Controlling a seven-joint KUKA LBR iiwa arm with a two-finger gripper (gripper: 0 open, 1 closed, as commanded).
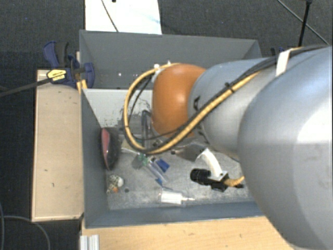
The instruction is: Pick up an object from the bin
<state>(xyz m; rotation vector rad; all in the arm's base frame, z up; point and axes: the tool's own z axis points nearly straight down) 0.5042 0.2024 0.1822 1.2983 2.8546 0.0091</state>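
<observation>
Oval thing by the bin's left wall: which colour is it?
The oval thing is dark red, pinkish on top; camera view.

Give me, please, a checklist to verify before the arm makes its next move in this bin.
1. Things left to pick: ok. A dark red oval object, a blue and clear pen-like thing and a white tube lie on the floor of the bin.
2. Things lie apart, no heap: ok.
3. Thing under the gripper: cannot tell; the orange wrist cover hides that spot.
4. Yellow cable free of the things: cannot tell; its loop hangs low near the pen-like thing.
5. Arm away from the bin's left wall: ok.
</observation>
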